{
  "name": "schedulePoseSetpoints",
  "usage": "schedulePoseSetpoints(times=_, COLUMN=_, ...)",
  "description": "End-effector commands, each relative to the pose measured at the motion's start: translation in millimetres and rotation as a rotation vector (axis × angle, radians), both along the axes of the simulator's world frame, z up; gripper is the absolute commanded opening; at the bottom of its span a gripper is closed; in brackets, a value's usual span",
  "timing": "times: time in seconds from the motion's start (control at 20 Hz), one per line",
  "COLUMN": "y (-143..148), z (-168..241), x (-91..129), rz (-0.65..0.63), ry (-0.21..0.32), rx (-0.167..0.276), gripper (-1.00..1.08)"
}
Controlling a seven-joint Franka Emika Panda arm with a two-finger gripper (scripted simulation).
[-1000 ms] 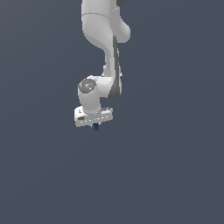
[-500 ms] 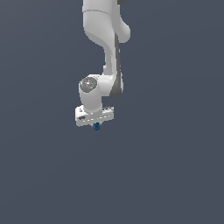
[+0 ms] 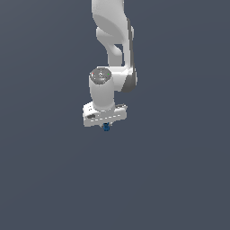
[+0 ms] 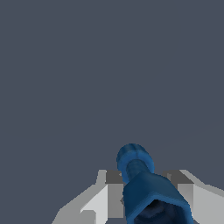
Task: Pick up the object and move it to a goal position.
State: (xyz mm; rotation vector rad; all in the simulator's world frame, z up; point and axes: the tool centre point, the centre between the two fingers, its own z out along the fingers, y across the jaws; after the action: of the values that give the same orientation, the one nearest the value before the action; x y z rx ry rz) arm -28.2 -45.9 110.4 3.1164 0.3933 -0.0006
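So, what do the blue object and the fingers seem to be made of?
The blue object looks like matte plastic or rubber: saturated colour, soft shading, no sharp glints. The fingers look like smooth painted metal or hard plastic, white-grey with flat facets. Being a render, neither is certain.

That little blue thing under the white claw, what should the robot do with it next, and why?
Probably keep the grip closed and carry it onward toward the goal. The blue object sits between the gripper's fingers in the wrist view, and the exterior view shows it tucked just under the hand. No goal marker shows in either view, so I cannot tell the direction to move.
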Motion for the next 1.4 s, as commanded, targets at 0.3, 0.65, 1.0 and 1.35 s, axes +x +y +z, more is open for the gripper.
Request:
schedulePoseSetpoints(times=0.3, y=57.6, z=77.6, x=26.0, rz=0.000, ry=-0.001, rx=-0.001, gripper=-1.00)
schedulePoseSetpoints(times=0.65, y=106.0, z=142.5, x=49.1, rz=0.000, ry=-0.001, rx=-0.001, gripper=-1.00)
schedulePoseSetpoints(times=1.0, y=144.1, z=193.9, x=68.7, rz=0.000, ry=0.000, rx=0.000, gripper=-1.00)
schedulePoseSetpoints(times=1.35, y=173.3, z=233.1, x=84.7, rz=0.000, ry=0.000, rx=0.000, gripper=-1.00)
